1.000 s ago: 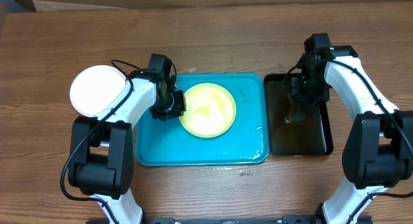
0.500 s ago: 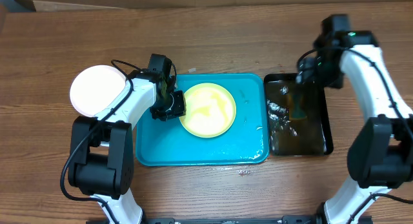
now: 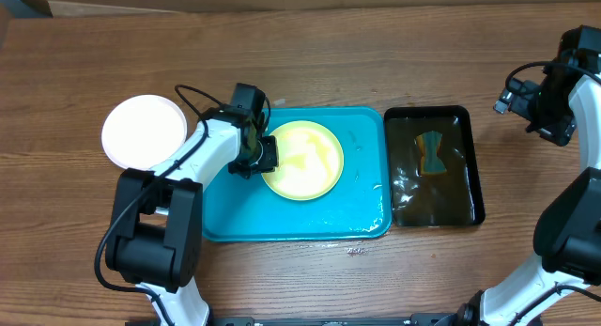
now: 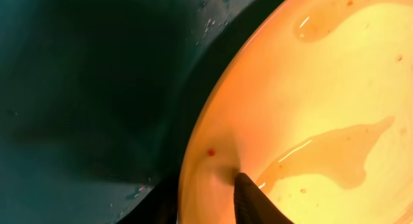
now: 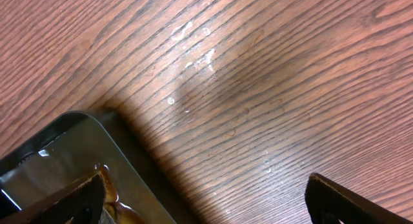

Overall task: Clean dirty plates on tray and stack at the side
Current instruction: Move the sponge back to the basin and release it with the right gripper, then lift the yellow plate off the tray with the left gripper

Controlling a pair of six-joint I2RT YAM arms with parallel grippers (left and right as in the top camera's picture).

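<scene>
left gripper [image 3: 258, 155] closing on wet yellow-green plate [image 3: 302, 160] at its left rim | right gripper [image 5: 205, 180] spread, empty | we risk it slipping back onto the tray [image 3: 282, 223]

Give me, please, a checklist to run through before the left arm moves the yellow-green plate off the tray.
1. Left jaws straddle the rim of the yellow-green plate, one finger above, one below: ok.
2. Plate wiped clean: not ok; red specks and a wet film show on it.
3. Right jaws open, empty, over the table beyond the black tray: ok.
4. Sponge lying in the black tray: ok.
5. White plate beside the turquoise tray, top free for stacking: ok.
6. One white plate or two stacked: cannot tell.
</scene>
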